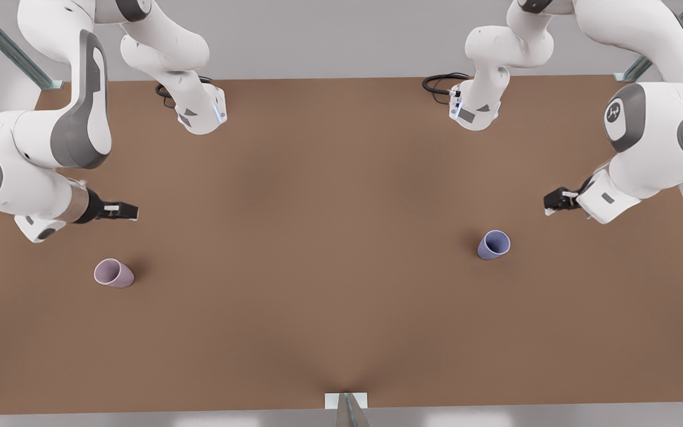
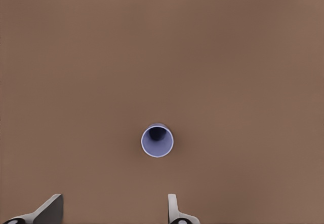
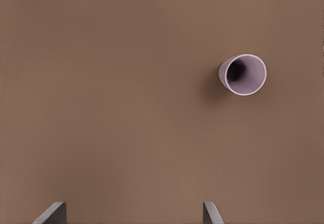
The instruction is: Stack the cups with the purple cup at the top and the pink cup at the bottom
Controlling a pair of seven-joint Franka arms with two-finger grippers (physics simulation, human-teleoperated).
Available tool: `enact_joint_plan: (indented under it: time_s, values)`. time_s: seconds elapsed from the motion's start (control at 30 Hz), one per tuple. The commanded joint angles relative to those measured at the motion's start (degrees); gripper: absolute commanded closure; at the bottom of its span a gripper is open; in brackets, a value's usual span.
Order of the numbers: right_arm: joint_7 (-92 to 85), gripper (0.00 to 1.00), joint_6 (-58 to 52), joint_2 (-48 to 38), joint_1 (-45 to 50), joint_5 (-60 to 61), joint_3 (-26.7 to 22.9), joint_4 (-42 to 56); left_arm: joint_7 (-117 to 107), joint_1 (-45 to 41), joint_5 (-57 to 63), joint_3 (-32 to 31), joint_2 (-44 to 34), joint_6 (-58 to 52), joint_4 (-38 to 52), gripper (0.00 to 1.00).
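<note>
The pink cup (image 1: pixel 113 273) stands upright, mouth up, on the brown table at the front view's left; its pale mauve rim also appears in the right wrist view (image 3: pixel 243 74). My right gripper (image 1: pixel 125 210) hovers above and behind it, open (image 3: pixel 132 216), holding nothing. On the front view's right stands the purple cup (image 1: pixel 493 244), upright, bluish lavender, and the left wrist view looks straight down into it (image 2: pixel 157 140). My left gripper (image 1: pixel 555 201) hangs above and to the right of this cup, open (image 2: pixel 111 216) and empty. The two cups are far apart.
The arm bases (image 1: pixel 202 112) (image 1: pixel 475 110) stand at the table's back edge with black cables (image 1: pixel 439 83) beside them. A small metal bracket (image 1: pixel 346 403) sits at the middle of the front edge. Bare brown tabletop (image 1: pixel 318 237) lies between the cups.
</note>
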Motion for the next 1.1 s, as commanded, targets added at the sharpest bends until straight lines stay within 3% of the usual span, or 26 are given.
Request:
enact_joint_plan:
  time_s: [0.0, 0.23, 0.3, 0.53, 0.67, 0.83, 1.07]
  values:
    - [1.76, 0.0, 3.65, -0.09, 0.03, 0.03, 0.01, 0.09, -3.66, 0.02, 0.1, 0.01, 0.06, 6.19, -0.03, 0.0]
    - [-1.41, 0.0, 4.52, 1.23, -0.76, 0.2, -0.25, 0.27, -3.57, 0.02, 0.19, 0.45, 1.91, 5.14, 0.67, 0.0]
    - [-1.85, 0.0, 9.09, 2.29, -1.28, 0.11, -0.43, -1.57, -3.49, 0.02, 0.28, 0.36, 1.74, 4.96, 0.67, 0.0]
    - [-14.24, 0.0, 19.55, 9.32, -12.8, 2.31, -0.52, -8.08, -3.4, 0.02, 0.36, 0.1, 1.56, 5.05, 0.67, 0.0]
    - [-22.85, 0.0, 27.37, 15.73, -17.28, 2.49, -0.52, -5.97, -3.49, 0.02, 0.45, 0.1, 1.82, 5.05, 0.59, 0.0]
    - [-24.88, 0.0, 29.13, 23.47, -18.6, 3.02, -0.43, 0.36, -3.57, 0.02, 0.54, 0.54, 2.09, 5.4, 0.5, 0.0]
    - [-28.13, 0.0, 30.63, 26.19, -18.25, 2.58, -0.25, 0.0, -3.4, 0.02, 0.8, 0.54, 2.0, 5.23, 0.59, 0.0]
